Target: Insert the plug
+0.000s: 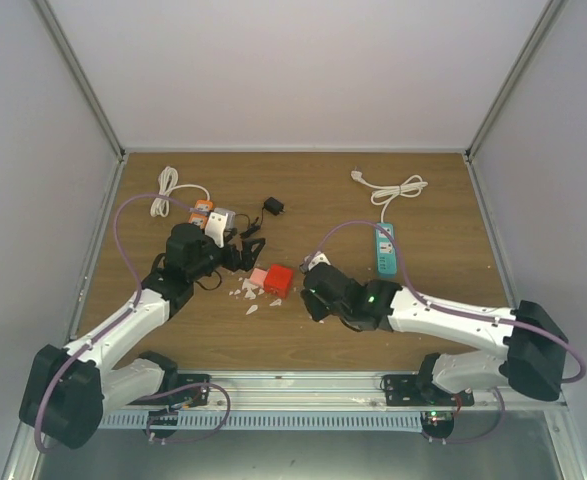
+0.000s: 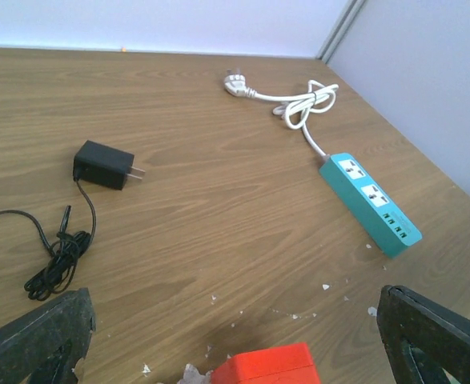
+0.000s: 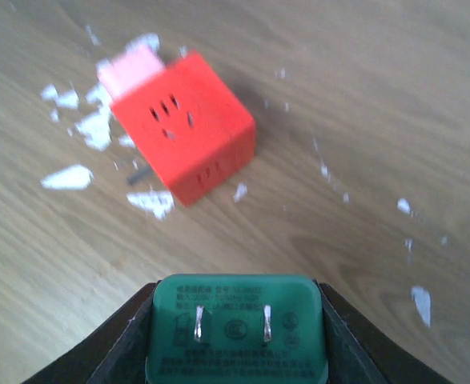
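R end effector clamped on green plug, prongs facing up at wrist camera.

Green plug sits btw the R fingers, two metal prongs pointing up at the wrist camera, red socket cube near but not touching. Cube lies tilted on the wooden counter w/ white scraps scattered round it and a pink piece touching its far side. L end effector has jaws wide apart, holding nothing, cube just beside it at centre of the top view. Teal power strip w/ coiled white cord lies well apart on the right; black adapter w/ its cable is on the left.
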Available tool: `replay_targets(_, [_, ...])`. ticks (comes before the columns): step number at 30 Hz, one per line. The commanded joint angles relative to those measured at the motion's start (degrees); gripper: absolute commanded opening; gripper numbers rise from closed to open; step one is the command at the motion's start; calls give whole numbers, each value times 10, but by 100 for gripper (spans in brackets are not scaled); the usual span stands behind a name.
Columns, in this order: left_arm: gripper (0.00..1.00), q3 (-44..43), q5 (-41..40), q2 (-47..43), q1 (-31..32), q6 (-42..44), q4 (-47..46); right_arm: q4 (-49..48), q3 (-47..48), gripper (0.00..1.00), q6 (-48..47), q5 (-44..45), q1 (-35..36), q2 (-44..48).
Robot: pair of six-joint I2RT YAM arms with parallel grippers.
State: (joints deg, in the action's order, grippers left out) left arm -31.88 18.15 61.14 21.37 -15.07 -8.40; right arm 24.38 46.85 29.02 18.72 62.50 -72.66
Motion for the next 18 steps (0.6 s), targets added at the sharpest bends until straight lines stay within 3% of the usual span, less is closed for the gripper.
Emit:
replay_targets(1, [99, 7, 4, 9, -10, -9, -38, 116, 15, 24, 23, -84, -28, -10])
replay_targets(12, [99, 4, 17, 18, -13, -7, -37, 181, 27, 21, -35, -169, -97, -115])
replay_targets(18, [99, 2, 17, 24, -13, -5, -37, 203, 53, 25, -84, -208, -122, -194])
